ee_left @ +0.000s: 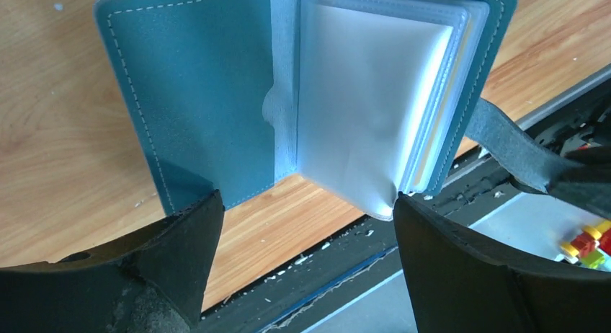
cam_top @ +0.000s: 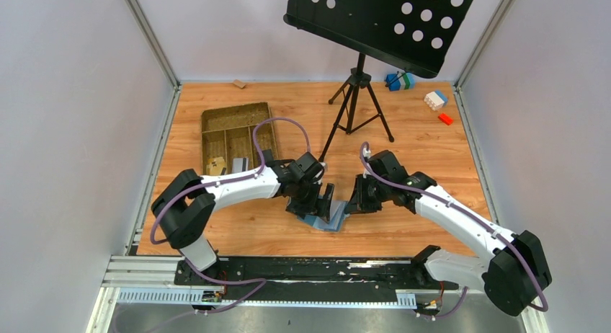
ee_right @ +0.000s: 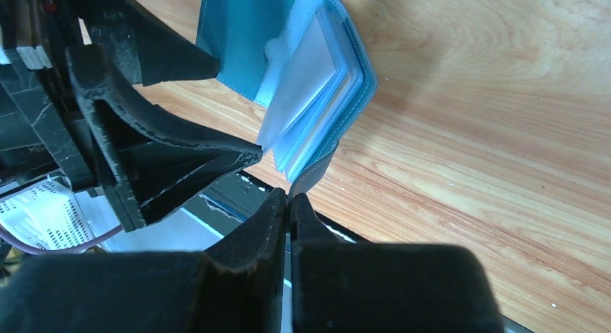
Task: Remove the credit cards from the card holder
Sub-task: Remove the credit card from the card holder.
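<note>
Sleeves (ee_left: 360, 95) of cloudy plastic fill the open card holder (ee_left: 209, 95), and we cannot make out the credit cards through them; the holder lies by the near edge of the table (cam_top: 447, 167), between our grippers. Our right gripper (ee_right: 288, 203) is pinched tight on the holder's tab (ee_right: 313, 171), while our left gripper (ee_left: 306, 207) gapes wide astride the holder, gripping nothing. Far left, the brown tray (cam_top: 216, 118) holds small items too tiny to identify.

Bright, even light, soft shadows; sleeves of the card holder (ee_left: 194, 95) glare white at centre; wrist views' bottom edges blur.
</note>
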You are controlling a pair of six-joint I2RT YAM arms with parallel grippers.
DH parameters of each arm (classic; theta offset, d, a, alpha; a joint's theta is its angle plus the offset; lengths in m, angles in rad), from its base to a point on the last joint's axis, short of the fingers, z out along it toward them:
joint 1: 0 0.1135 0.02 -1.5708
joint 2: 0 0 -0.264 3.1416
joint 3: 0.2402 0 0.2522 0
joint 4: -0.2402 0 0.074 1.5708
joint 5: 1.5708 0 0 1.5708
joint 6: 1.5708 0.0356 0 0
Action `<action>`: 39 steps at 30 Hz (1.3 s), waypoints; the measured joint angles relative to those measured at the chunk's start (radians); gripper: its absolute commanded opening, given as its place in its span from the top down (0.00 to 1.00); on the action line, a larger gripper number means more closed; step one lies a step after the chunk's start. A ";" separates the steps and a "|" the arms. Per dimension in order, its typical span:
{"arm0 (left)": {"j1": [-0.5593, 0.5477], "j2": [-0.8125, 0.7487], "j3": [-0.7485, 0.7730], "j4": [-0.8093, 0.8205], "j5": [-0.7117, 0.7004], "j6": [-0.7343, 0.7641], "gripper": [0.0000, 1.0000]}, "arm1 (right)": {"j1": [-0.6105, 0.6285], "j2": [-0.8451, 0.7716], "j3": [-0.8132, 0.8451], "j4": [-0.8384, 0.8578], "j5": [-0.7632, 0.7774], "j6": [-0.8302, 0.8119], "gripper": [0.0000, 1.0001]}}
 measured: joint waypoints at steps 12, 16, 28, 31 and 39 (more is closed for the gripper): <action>-0.001 0.109 0.120 -0.016 0.010 0.122 0.08 | 0.000 -0.010 0.001 -0.001 -0.010 0.002 1.00; -0.002 0.125 0.088 0.001 0.029 0.140 0.19 | 0.000 -0.011 0.001 0.005 -0.009 0.014 1.00; 0.008 0.109 0.015 0.054 0.058 0.146 0.41 | 0.000 -0.012 -0.013 0.005 0.007 0.043 1.00; 0.012 0.113 0.004 0.064 0.044 0.138 0.57 | 0.000 -0.016 -0.014 -0.006 0.033 0.050 1.00; 0.058 0.133 -0.021 0.093 0.105 0.106 0.67 | 0.000 -0.037 -0.051 -0.043 0.129 0.095 0.35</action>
